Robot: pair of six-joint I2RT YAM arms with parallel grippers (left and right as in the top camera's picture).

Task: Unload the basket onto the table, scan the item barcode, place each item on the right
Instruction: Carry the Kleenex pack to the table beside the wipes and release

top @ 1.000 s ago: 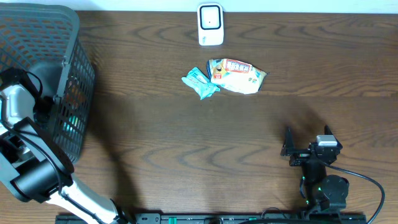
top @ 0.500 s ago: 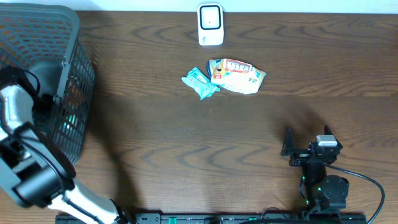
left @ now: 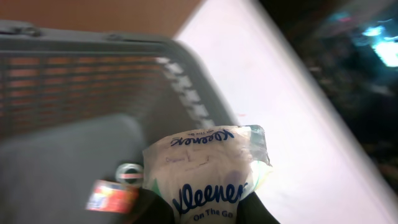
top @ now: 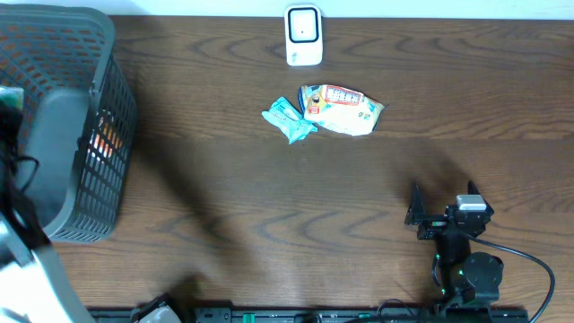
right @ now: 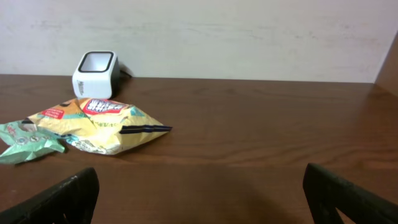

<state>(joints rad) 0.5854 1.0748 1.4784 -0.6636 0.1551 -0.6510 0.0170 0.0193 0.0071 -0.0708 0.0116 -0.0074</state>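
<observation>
My left gripper (left: 208,210) is shut on a white Kleenex tissue pack (left: 208,165) with blue lettering, held above the grey mesh basket (left: 74,81). In the overhead view the left arm (top: 18,260) shows, at the left edge beside the basket (top: 99,54). The white barcode scanner (top: 303,36) stands at the back centre of the table, also seen in the right wrist view as the scanner (right: 94,73). My right gripper (top: 441,208) rests open near the front right, nothing between its fingers (right: 68,196).
A yellow snack bag (top: 343,109) and a teal packet (top: 289,120) lie in front of the scanner. An orange packet (left: 111,194) and a small round item (left: 129,173) sit in the basket. A white wall runs behind the table.
The left gripper closed on the tissue pack inside the basket and rose out of it toward the left edge. The right arm has not moved.
</observation>
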